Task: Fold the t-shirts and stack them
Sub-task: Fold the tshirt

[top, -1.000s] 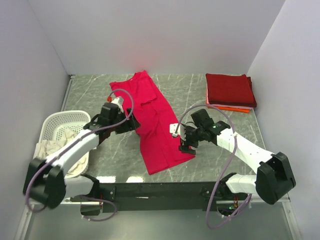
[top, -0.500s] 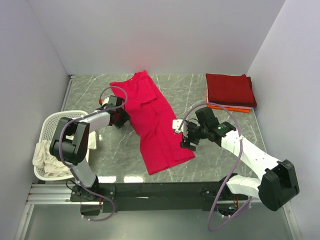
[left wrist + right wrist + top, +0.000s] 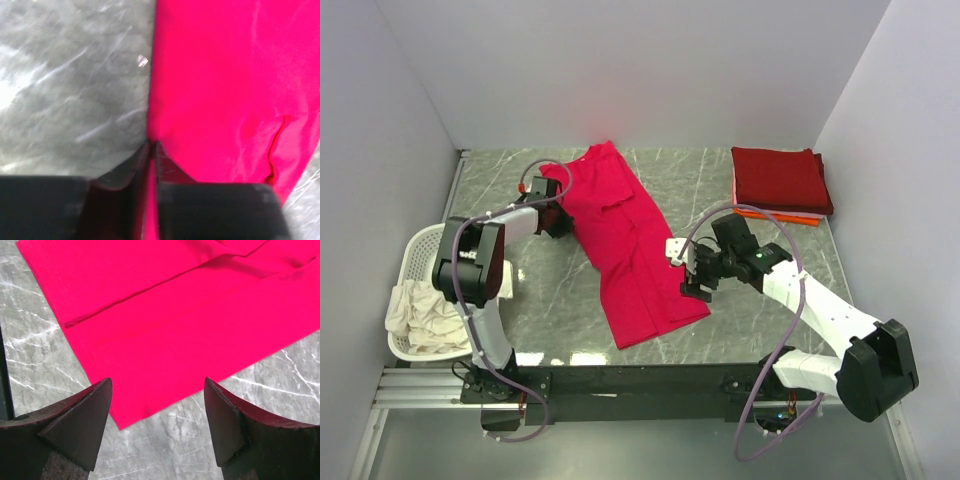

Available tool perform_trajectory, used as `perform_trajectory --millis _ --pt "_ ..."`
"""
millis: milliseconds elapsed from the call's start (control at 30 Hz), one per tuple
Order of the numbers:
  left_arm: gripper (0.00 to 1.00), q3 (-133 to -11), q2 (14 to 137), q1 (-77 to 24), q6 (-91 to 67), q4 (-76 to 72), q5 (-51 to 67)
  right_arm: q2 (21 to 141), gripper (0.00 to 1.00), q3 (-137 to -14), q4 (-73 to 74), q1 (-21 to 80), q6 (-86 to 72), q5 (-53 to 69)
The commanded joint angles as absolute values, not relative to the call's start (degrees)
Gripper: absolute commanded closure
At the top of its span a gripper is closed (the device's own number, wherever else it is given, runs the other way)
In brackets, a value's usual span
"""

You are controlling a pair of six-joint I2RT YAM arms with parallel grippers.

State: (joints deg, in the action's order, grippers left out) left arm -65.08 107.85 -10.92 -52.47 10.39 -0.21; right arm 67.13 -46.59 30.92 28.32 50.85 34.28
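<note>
Left gripper – jaws drawn almost together at the left edge of the crimson t-shirt. In the left wrist view a thin strip of red cloth sits pinched between the two dark fingers, so it has hold of the shirt's edge. Grey marbled table shows to the left of the pinch and the shirt spreads to the right.

Right gripper – jaws wide apart with nothing between them. It hangs at the shirt's near right corner. In the right wrist view the fingertips stand either side of the hem corner, above the cloth; whether they touch it I cannot tell.

Crimson t-shirt lies flat on the table as a long strip, running from far centre down towards the near edge and slanting slightly right. One side appears folded over, with a fold line running along the cloth.

Far right corner: a folded maroon t-shirt lies on top of a stack, with an orange t-shirt showing beneath it, well apart from both grippers.

White laundry basket sits at the left edge, with crumpled cream cloth piled in it, probably more shirts.
</note>
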Motion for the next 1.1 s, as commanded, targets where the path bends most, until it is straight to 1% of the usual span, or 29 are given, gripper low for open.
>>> perform_trajectory --millis 0,67,233,333,433,500,600,633,700,733,767,833,867,933,1033,1067 --pt "0.91 -68.5 111.7 -9.9 -48.7 13.5 0.4 67.9 0.21 -48.5 31.5 27.8 50.9 36.4" --pt "0.99 -69.8 112.6 -9.4 -47.8 14.9 0.2 68.0 0.21 -48.8 31.9 27.9 51.0 36.5" --pt "1.00 -72.0 111.4 -6.7 -45.3 19.2 -5.2 68.1 0.21 -48.7 33.8 27.9 54.2 37.8" --pt "1.00 -74.3 110.8 -4.3 -43.3 21.3 -5.2 69.8 0.21 -49.0 38.7 28.3 58.0 40.6" --pt "0.99 -76.8 110.9 -3.7 -40.8 23.8 -3.8 70.8 0.21 -47.9 40.7 30.6 62.3 40.7" --pt "0.95 -76.7 109.8 -3.7 -38.4 23.6 1.0 70.5 0.21 -46.4 39.4 32.0 63.5 38.1" --pt "0.79 -75.1 105.7 -3.7 -36.1 23.1 5.4 69.3 0.18 -44.0 37.4 35.1 65.5 35.0" --pt "0.67 -74.2 103.9 -3.7 -35.3 22.6 6.6 68.8 0.17 -43.2 36.8 36.6 67.3 33.9" --pt "0.56 -70.9 97.1 -3.7 -32.2 20.3 8.8 67.9 0.13 -40.7 35.2 38.4 69.8 32.7" --pt "0.47 -69.7 94.6 -3.8 -30.8 19.4 10.0 67.7 0.12 -39.9 34.4 39.2 71.4 31.7" --pt "0.42 -67.9 90.0 -4.0 -29.8 19.0 11.8 68.1 0.11 -39.3 33.0 41.0 71.8 30.2" --pt "0.38 -66.1 85.7 -4.2 -25.2 17.9 15.6 69.3 0.11 -38.8 31.9 41.9 72.4 29.1" --pt "0.37 -65.4 82.0 -5.2 -23.7 18.1 16.8 71.2 0.11 -39.1 31.6 42.3 72.5 28.8" --pt "0.37 -62.9 78.6 -6.9 -19.7 18.7 20.6 72.9 0.11 -39.5 30.4 42.5 72.4 27.2" --pt "0.34 -58.7 71.8 -14.1 -16.4 20.2 22.5 75.2 0.11 -39.1 27.4 42.7 72.5 24.5" --pt "0.34 -56.4 68.0 -19.4 -16.5 20.4 22.3 76.1 0.12 -39.0 27.1 42.6 72.6 24.1"
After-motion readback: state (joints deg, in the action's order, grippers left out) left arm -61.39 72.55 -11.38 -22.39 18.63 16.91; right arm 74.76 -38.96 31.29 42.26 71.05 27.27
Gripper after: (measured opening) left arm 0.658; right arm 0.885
